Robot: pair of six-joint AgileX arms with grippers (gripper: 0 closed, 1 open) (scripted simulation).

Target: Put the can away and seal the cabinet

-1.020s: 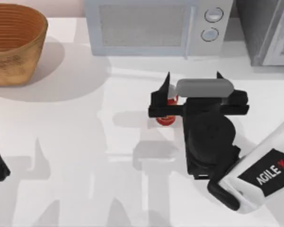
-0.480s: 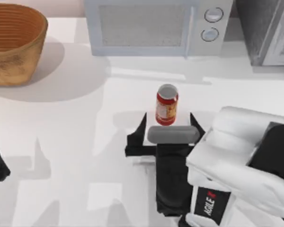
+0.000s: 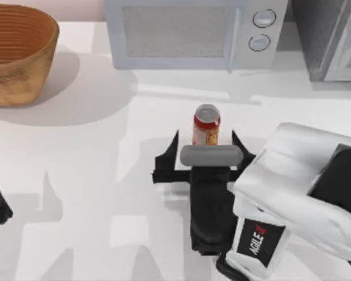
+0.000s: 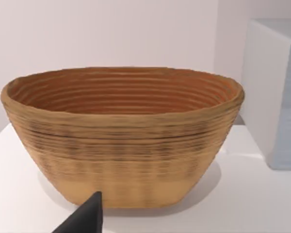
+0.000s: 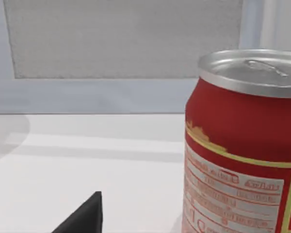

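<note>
Top view: upright can [image 3: 206, 124] between spread right pincer [image 3: 205, 140] fingers

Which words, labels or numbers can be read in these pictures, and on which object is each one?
"AGILE": on the black plate of the right arm, partly cut off, in the top view.
Label of the can: yellow-white print, too blurred to read.
Microwave: two round dials, no readable marks.
</note>
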